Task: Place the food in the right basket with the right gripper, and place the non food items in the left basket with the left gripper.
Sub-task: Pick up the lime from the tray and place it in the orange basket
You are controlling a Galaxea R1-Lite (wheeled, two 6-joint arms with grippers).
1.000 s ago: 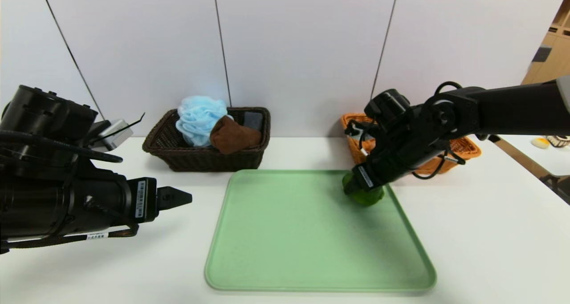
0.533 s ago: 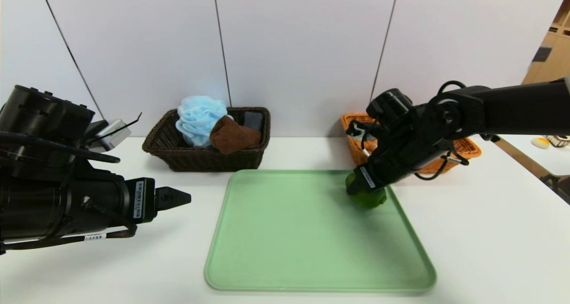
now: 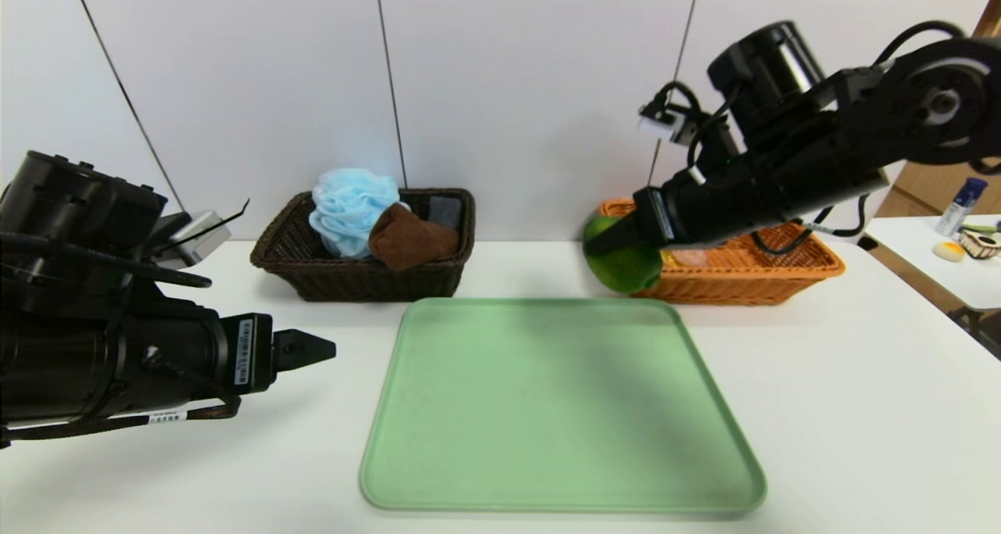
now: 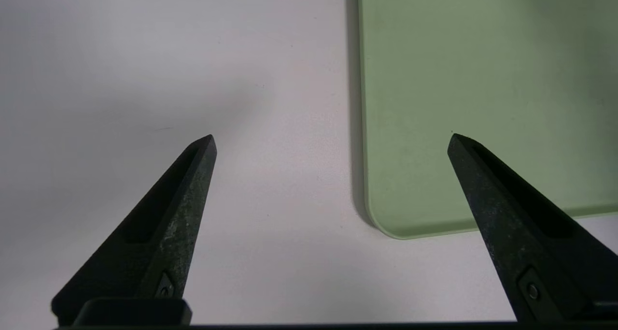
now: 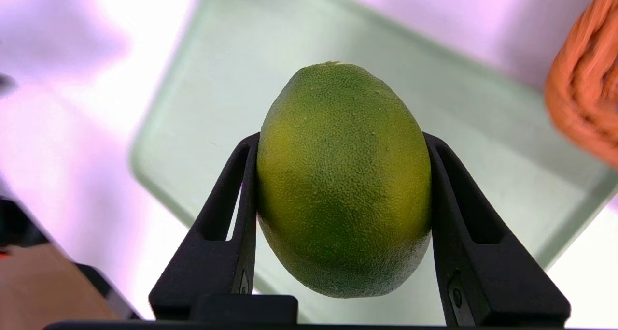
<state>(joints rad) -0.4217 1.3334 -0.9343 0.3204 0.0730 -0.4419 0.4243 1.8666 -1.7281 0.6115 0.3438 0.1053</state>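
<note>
My right gripper [image 3: 598, 245] is shut on the food, a glossy green citrus fruit [image 3: 623, 264], and holds it in the air at the near left end of the orange right basket [image 3: 743, 280]. The right wrist view shows the fruit [image 5: 343, 175] pinched between both fingers [image 5: 241, 185], above the green tray [image 5: 483, 127]. The dark brown left basket [image 3: 344, 280] holds non food items: a blue pouf [image 3: 344, 206], a brown rolled towel [image 3: 410, 237] and a dark grey towel [image 3: 444, 209]. My left gripper [image 3: 321, 349] [image 4: 332, 141] stands open over the table, left of the tray.
The green tray [image 3: 547, 409] lies in the middle of the white table [image 3: 860, 409], in front of both baskets. A white wall rises just behind the baskets. At the far right is a side table with a small bottle [image 3: 960, 198].
The right gripper closed on the green fruit, lifted it off the tray's far right part and carried it up towards the orange basket. The left arm has not moved.
</note>
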